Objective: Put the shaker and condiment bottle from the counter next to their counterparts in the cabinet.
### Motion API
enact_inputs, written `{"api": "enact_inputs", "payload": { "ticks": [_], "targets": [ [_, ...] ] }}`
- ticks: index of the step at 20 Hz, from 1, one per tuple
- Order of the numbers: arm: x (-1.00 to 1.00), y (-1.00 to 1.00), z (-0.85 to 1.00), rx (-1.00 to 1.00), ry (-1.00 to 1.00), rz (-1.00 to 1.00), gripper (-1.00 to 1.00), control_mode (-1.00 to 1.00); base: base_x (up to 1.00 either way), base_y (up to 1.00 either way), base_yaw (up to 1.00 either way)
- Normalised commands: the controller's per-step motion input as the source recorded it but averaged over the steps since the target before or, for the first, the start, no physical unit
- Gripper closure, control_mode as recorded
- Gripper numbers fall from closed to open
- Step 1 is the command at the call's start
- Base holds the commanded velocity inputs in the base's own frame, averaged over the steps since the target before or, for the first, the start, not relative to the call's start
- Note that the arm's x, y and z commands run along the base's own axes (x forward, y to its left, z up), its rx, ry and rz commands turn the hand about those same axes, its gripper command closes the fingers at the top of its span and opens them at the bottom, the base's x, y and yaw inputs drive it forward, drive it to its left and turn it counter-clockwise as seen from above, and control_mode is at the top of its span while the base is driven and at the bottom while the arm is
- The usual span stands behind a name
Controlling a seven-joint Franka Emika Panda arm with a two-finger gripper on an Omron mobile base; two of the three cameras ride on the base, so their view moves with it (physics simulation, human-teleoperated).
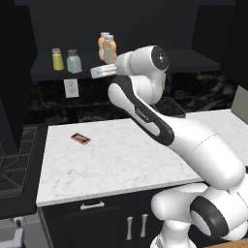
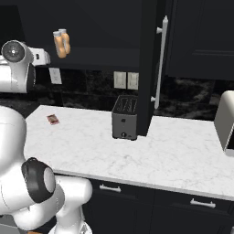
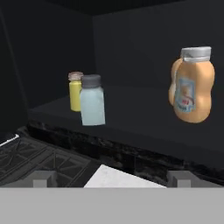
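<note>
On the dark shelf of the black cabinet (image 1: 160, 60) the pale blue-grey shaker (image 1: 73, 61) (image 3: 92, 100) stands touching or nearly touching the yellow shaker (image 1: 57, 59) (image 3: 75, 91). To their right two orange bottles (image 1: 110, 48) (image 2: 61, 43) stand close together; I cannot tell which is which. The hand view has one labelled orange bottle (image 3: 192, 87) with a pale cap. My gripper (image 1: 95, 72) (image 3: 109, 177) hangs in front of the shelf, open, nothing between its fingertips (image 3: 41, 177).
A small red packet (image 1: 80, 138) lies on the white marble counter (image 1: 111, 164). A dark toaster (image 2: 124, 117) stands against an open cabinet door (image 2: 148, 68). A stove (image 1: 14, 164) is at the left, a white appliance (image 2: 226, 121) at the far right.
</note>
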Motion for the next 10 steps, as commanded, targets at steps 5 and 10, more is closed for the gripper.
{"api": "enact_inputs", "payload": {
  "ticks": [5, 10],
  "targets": [
    [-0.94, -0.69, 0.14, 0.01, 0.00, -0.07, -1.00, -1.00, 0.00, 0.00, 0.00],
    [-0.74, -0.74, 0.01, 0.00, 0.05, -0.14, -1.00, -1.00, 0.00, 0.00, 0.00]
  ]
}}
